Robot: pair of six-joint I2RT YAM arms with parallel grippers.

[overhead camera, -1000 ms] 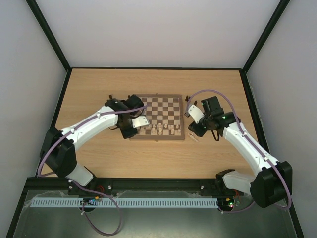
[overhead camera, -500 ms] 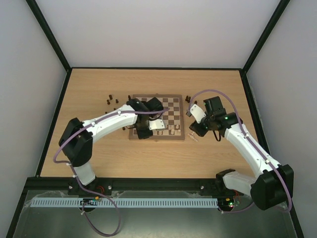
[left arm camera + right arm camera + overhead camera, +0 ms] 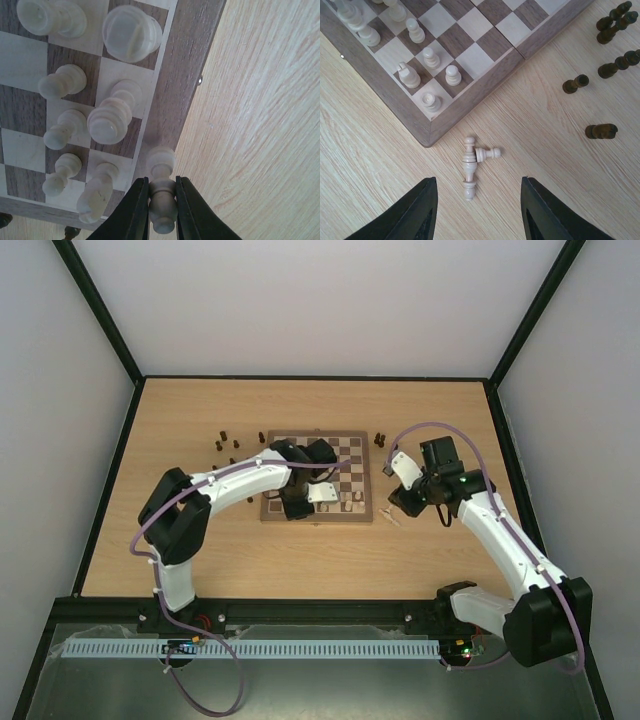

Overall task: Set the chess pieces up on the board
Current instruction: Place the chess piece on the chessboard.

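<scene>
Piece [image 3: 161,167], pale, clamped in my left gripper [image 3: 161,186] over the board's [image 3: 172,100] near rim.

My left fingers are closed on its stem. Its long axis lies in line with them, base pointing out past the tips. The pale ranks stand just beyond the rim, so the squares lie inward from my hand, across that rim. I judge the set-down needs a short reach inward and the base brought down first. My right gripper [image 3: 477,185] hangs with fingers apart, holding nothing, over two pale pieces [image 3: 469,172] lying flat and touching on the table [image 3: 560,165], just off the board's corner. That arm is the nearer to them.
</scene>
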